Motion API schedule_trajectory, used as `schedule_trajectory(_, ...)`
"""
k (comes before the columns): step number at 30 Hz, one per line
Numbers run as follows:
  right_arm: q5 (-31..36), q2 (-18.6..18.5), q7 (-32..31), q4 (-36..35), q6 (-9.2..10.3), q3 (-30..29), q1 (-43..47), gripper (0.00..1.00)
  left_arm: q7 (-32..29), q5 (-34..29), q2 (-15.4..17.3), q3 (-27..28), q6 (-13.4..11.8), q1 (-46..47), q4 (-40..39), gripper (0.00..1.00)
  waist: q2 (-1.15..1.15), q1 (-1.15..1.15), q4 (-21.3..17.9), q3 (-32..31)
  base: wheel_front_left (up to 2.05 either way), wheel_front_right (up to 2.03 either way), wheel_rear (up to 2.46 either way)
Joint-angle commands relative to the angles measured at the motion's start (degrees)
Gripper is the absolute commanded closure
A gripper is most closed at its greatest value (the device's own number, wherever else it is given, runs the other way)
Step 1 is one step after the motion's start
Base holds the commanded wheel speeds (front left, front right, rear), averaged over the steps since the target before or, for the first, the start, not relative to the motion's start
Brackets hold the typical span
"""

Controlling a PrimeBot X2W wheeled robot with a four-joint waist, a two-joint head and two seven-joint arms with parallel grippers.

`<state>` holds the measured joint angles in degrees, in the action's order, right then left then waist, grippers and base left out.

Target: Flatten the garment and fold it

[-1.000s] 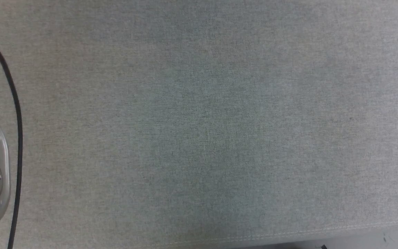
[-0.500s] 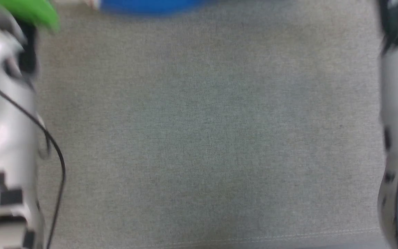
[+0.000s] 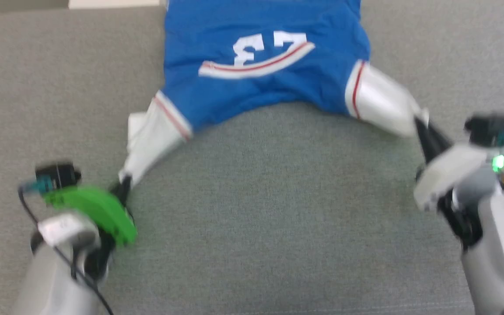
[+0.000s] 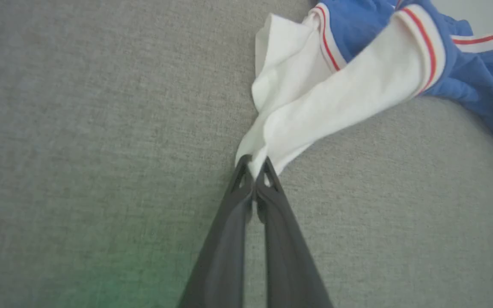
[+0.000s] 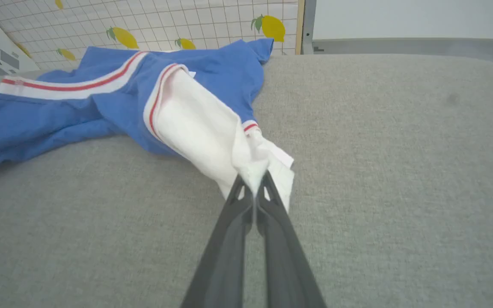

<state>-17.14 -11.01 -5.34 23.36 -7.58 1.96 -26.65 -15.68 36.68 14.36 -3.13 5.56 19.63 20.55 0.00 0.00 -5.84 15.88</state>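
The garment [image 3: 260, 83] is a royal-blue shirt with white sleeves, lying on the grey fabric surface [image 3: 269, 210] at the top centre of the head view, a white number and a red-and-white stripe facing up. My left gripper [image 3: 123, 181] is shut on the end of its white left-hand sleeve [image 4: 315, 107], pinched at the fingertips of the left gripper [image 4: 255, 164]. My right gripper [image 3: 420, 124] is shut on the end of the other white sleeve [image 5: 203, 132], bunched between the tips of the right gripper [image 5: 253, 179]. Both sleeves stretch away from the blue body toward me.
The grey upholstered surface's stitched front edge [image 3: 278, 311] runs along the bottom of the head view. Behind the surface in the right wrist view stands a white gridded panel with lemon prints [image 5: 165, 25], beside a pale wall [image 5: 400, 19].
The head camera has tilted up: the garment and both grippers have come into its view, where a second ago there was bare grey fabric and part of the left arm.
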Motion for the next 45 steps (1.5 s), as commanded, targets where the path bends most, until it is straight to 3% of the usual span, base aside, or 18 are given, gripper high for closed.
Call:
schedule_trajectory(1, 0.5, -0.3, -1.4, -1.5, 0.09, -0.3, 3.2, 1.0, -0.8, 1.0, -0.4, 0.2, -0.5, -3.6, -1.5, 1.0, 0.0, 0.0, 0.4, -3.1, 0.0, 0.0, 0.0)
schedule_trajectory(8, 2.8, 0.3, -9.5, -6.7, 0.09, -4.7, 16.3, 1.0, -4.0, 4.2, -1.9, 0.9, -2.6, -16.7, -6.9, 1.0, 0.0, 0.0, 1.0, -6.8, 0.0, 0.0, 0.0)
schedule_trajectory(22, 6.5, 7.8, -24.3, -10.3, 0.09, -22.3, 31.6, 1.0, -5.7, 4.7, -2.5, 2.1, -8.0, -29.5, -10.5, 1.0, 0.0, 0.0, 3.4, -9.2, 0.0, 0.0, 0.0)
schedule_trajectory(37, 1.7, 8.1, -22.8, 0.5, 0.09, -20.8, 27.6, 1.0, -6.0, 5.5, -3.5, 0.7, -7.8, -30.0, -12.7, 1.0, 0.0, 0.0, 3.7, -8.5, 0.0, 0.0, 0.0)
schedule_trajectory(38, 1.4, 8.1, -23.1, 0.5, 0.09, -20.9, 27.7, 0.94, -6.0, 5.5, -3.5, 0.7, -7.8, -30.0, -12.9, 1.0, 0.0, 0.0, 3.8, -8.5, 0.0, 0.0, 0.0)
schedule_trajectory(39, 1.2, 8.1, -23.2, 0.1, 0.09, -21.0, 27.7, 0.6, -6.0, 5.5, -3.4, 0.6, -7.8, -30.0, -13.1, 1.0, 0.0, 0.0, 3.9, -8.6, 0.0, 0.0, 0.0)
schedule_trajectory(40, 1.1, 8.1, -23.2, -0.5, 0.09, -21.1, 27.8, 0.08, -6.0, 5.5, -3.4, 0.6, -7.7, -30.1, -13.2, 1.0, 0.0, 0.0, 3.9, -8.7, 0.0, 0.0, 0.0)
schedule_trajectory(41, 0.8, 8.1, -23.1, -1.4, 0.09, -21.3, 27.9, 0.0, -5.9, 5.5, -3.3, 0.6, -7.7, -30.2, -13.4, 1.0, 0.0, 0.0, 4.0, -8.8, 0.0, 0.0, 0.0)
schedule_trajectory(45, 0.2, 8.1, -20.2, -7.1, 0.09, -22.2, 27.8, 0.0, -6.0, 5.5, -3.2, 0.3, -7.7, -30.5, -14.3, 1.0, 0.0, 0.0, 4.2, -9.0, 0.0, 0.0, 0.0)
